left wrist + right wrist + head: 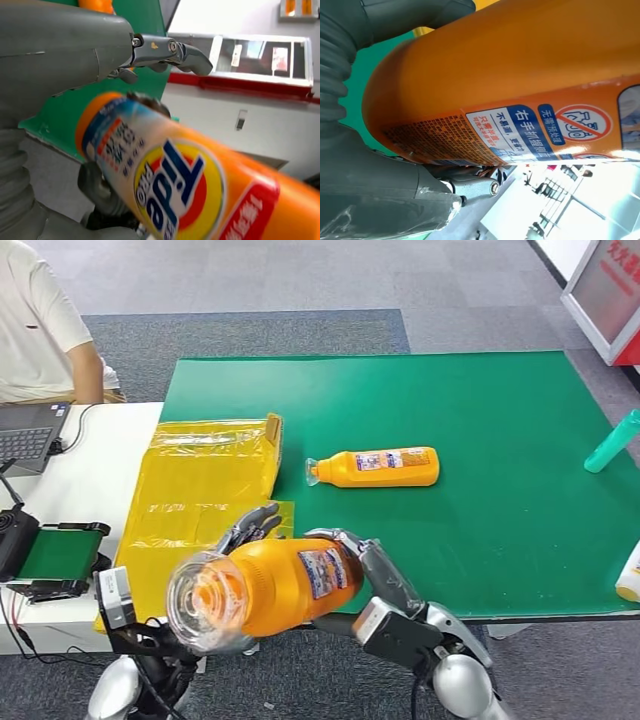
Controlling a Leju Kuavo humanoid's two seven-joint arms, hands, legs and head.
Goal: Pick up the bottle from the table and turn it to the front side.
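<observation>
An orange detergent bottle [279,585] with a clear cap hangs in the air over the table's front edge, lying sideways with the cap toward me. My right hand [373,575] grips its base end; in the right wrist view the bottle [508,75] sits clamped in the hand [376,200], back label showing. My left hand [249,527] is just behind the bottle's neck end, fingers [170,50] stretched out above the front label of the bottle [181,185] and apart from it. A second orange bottle [377,467] lies flat on the green mat [490,410].
Yellow plastic bags [196,490] lie on the mat's left edge. A teal bottle [613,442] and a pale bottle [630,578] sit at the right edge. A person [38,330], a laptop [26,435] and a small device with a green belt [53,555] are at the white table on the left.
</observation>
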